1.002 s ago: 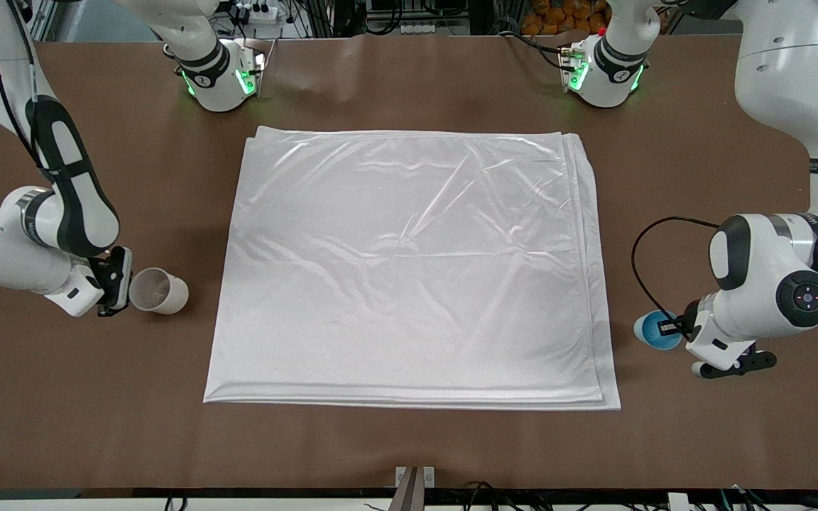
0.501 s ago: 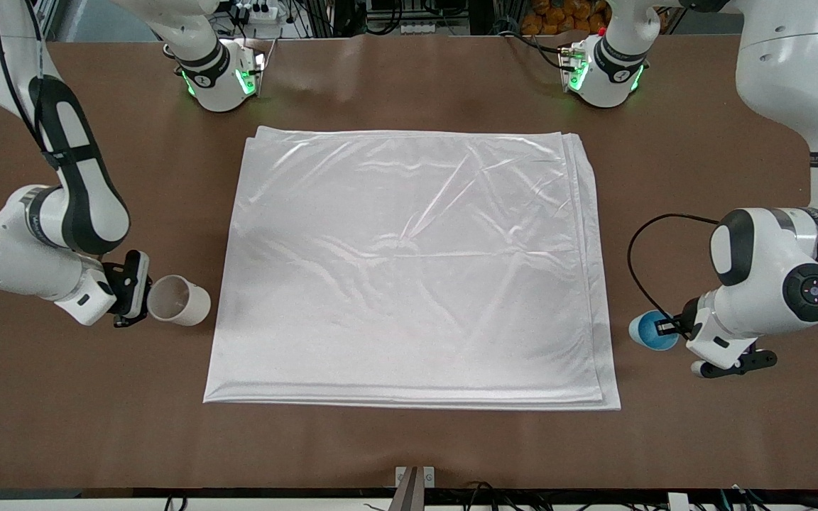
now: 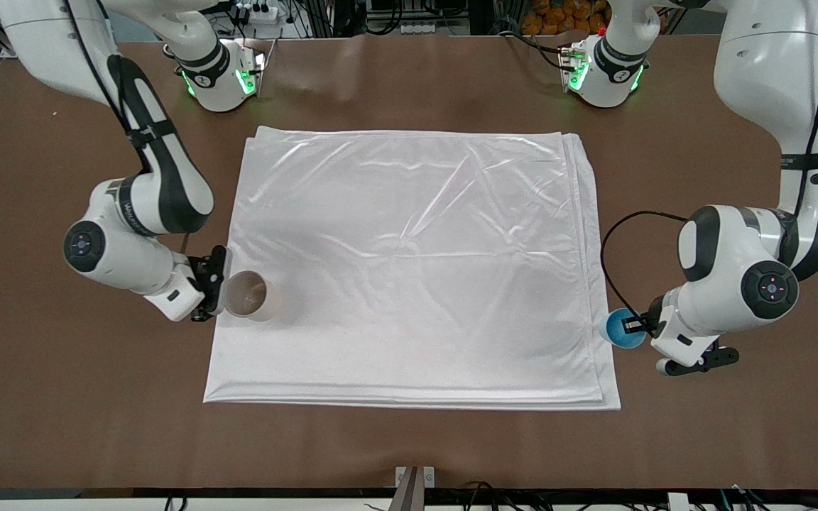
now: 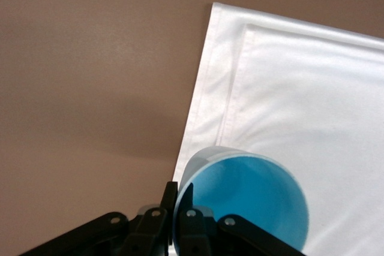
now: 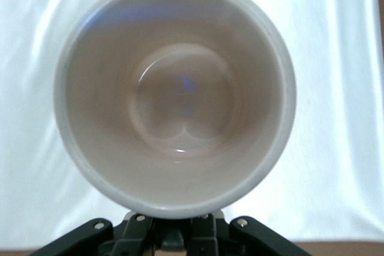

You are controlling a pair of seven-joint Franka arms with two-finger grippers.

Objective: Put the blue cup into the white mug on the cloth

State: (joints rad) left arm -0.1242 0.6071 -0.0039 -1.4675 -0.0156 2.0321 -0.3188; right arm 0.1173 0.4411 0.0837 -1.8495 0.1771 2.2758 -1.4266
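The white cloth (image 3: 409,270) lies spread in the middle of the brown table. My right gripper (image 3: 219,291) is shut on the white mug (image 3: 246,297) and holds it, mouth up, over the cloth's edge toward the right arm's end. In the right wrist view the mug (image 5: 174,94) fills the frame, with the gripper (image 5: 174,235) clamped at its side and cloth (image 5: 336,88) beneath. My left gripper (image 3: 635,326) is shut on the blue cup (image 3: 620,328), right at the cloth's edge toward the left arm's end. Its fingers (image 4: 174,199) pinch the blue cup's (image 4: 246,202) rim over the cloth's (image 4: 312,88) layered border.
Bare brown table (image 3: 96,411) surrounds the cloth on every side. The two arm bases (image 3: 221,78) stand with green lights at the table's edge farthest from the front camera. A small metal bracket (image 3: 415,477) sits at the edge nearest that camera.
The right arm has carried the mug from the bare table in over the cloth's edge. The left arm has brought the blue cup closer, up to the cloth's border.
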